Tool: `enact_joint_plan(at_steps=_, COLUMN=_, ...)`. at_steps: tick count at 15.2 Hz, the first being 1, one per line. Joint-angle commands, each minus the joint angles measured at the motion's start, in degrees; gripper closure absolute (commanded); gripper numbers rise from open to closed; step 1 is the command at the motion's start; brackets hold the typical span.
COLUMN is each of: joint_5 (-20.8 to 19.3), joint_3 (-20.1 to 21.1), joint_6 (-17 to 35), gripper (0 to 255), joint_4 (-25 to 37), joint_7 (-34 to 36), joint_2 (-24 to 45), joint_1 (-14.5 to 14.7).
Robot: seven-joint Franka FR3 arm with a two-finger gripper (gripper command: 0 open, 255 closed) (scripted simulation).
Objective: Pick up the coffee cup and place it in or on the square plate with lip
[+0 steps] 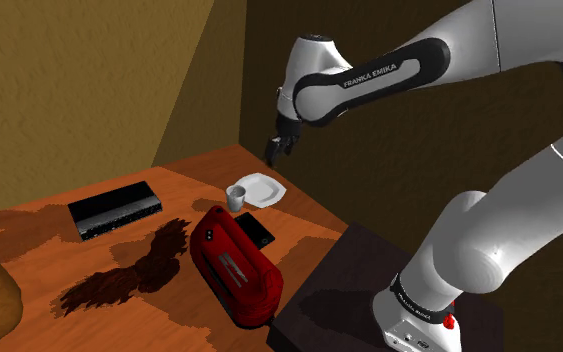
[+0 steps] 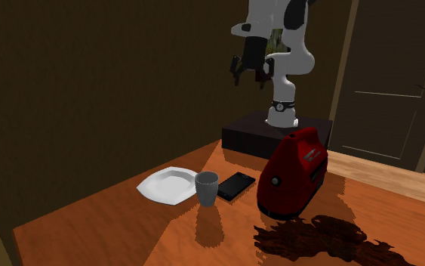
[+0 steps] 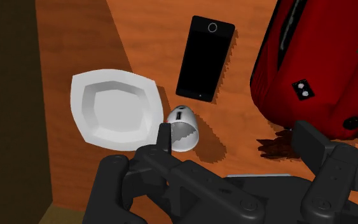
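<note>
Coffee cup (image 1: 236,197) (image 2: 207,188) (image 3: 182,127), light grey, upright on the wooden table (image 1: 169,320), right at the edge of the white square plate (image 1: 261,188) (image 2: 165,184) (image 3: 115,109), not on it. Black phone (image 1: 256,228) (image 3: 205,58) lies flat just on the cup's other side, with the red toaster (image 1: 234,265) (image 2: 294,172) beyond the phone. Flat black box (image 1: 115,209) sits well apart near the wall. Gripper (image 1: 277,148) (image 2: 248,68) (image 3: 234,140) hangs high over the cup and plate, fingers spread, holding nothing.
</note>
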Motion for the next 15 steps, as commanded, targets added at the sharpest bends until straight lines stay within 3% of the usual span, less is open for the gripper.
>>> enact_joint_plan(at_steps=1, joint_5=-0.36, joint_3=-0.18, joint_6=3.62, gripper=0, joint_4=1.74, joint_7=-0.03, joint_2=5.19, joint_1=-0.27)
enact_joint_plan(at_steps=8, joint_5=-1.82, joint_3=-0.18, joint_6=13.36, gripper=0, joint_4=8.05, joint_7=1.30, joint_2=21.01, joint_1=-0.44)
enact_joint_plan(at_steps=15, joint_5=-3.10, joint_3=-0.66, joint_6=19.55, gripper=0, joint_4=18.07, joint_7=2.46, joint_2=36.98, joint_1=-0.10)
